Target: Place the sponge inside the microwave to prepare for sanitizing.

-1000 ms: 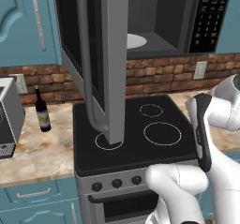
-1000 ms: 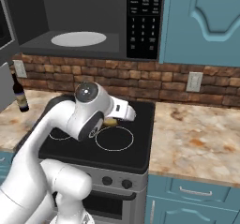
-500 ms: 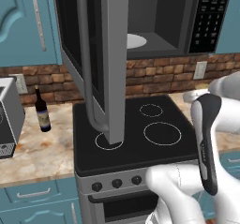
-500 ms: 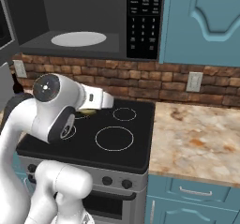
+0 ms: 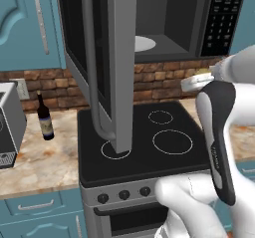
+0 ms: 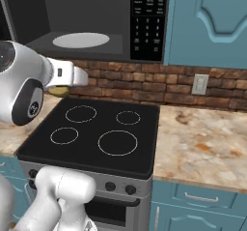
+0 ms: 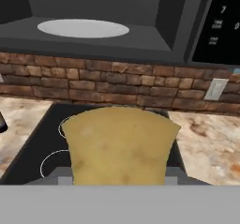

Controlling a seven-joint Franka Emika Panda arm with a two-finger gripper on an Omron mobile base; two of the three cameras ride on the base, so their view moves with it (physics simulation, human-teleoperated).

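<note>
From the left base view, the microwave (image 5: 164,23) hangs above the stove (image 5: 144,137) with its door (image 5: 107,58) swung wide toward us, bar handle hanging down in front of the stove's near-left ring. The white plate (image 5: 143,43) waits inside. Off the stove's right edge the arm is raised, and there's a sliver of the sponge (image 5: 201,75) at its far end, level with the brick just under the microwave floor. A bottle (image 5: 45,122) stands on the marbled surface (image 5: 40,162) left of the stove, against the brick wall, and a grey appliance (image 5: 7,125) sits farther left.

Over to the right base view: the white wrist reaches across above the stove's back-left corner, and a tan edge of sponge peeks out beneath it, in the tool (image 6: 60,90). It's below the cavity opening, carried high, I'd say, so it can go up and in over the lip. Blue cabinets flank the microwave, and a wall outlet (image 6: 198,84) sits right of the stove, over the surface.

Hand view now: the sponge fills the lower centre, clamped in the tool, fingers showing at either side of it, so the jaws stand as narrow as the block lets them. Dead ahead and above, the open cavity and plate are lined up. The sponge isn't in yet; by my read it needs a lift and a push forward over the sill.
</note>
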